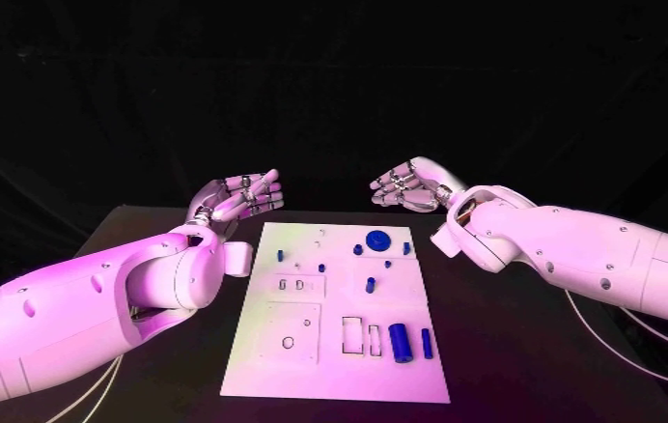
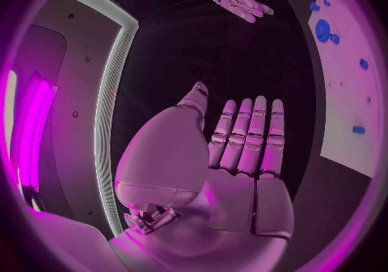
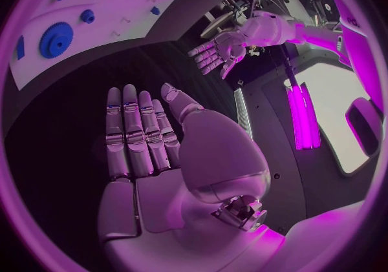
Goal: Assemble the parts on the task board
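The task board [image 1: 340, 336] is lying flat in the middle of the black table [image 1: 529, 346], with its blue parts scattered over it: a gear [image 1: 375, 240] is sitting near the far edge, small pegs [image 1: 371, 285] are standing around the middle, and two longer cylinders [image 1: 400, 342] are lying side by side near the near right corner.

Nothing is assembled yet, as far as I can judge. The parts are small and crowded, so fingers reaching for one peg could be knocking a neighbour over or rolling the loose cylinders off the board's near edge. A sideways push could also be sliding the whole board on the table, since nothing visible is pinning it.

The left hand [image 1: 239, 196] is hovering beyond the board's far left corner, released, fingers extended and apart, grasping nothing. The right hand [image 1: 408, 185] is hovering beyond the far right corner, likewise released, fingers straight in its wrist view, touching no part.
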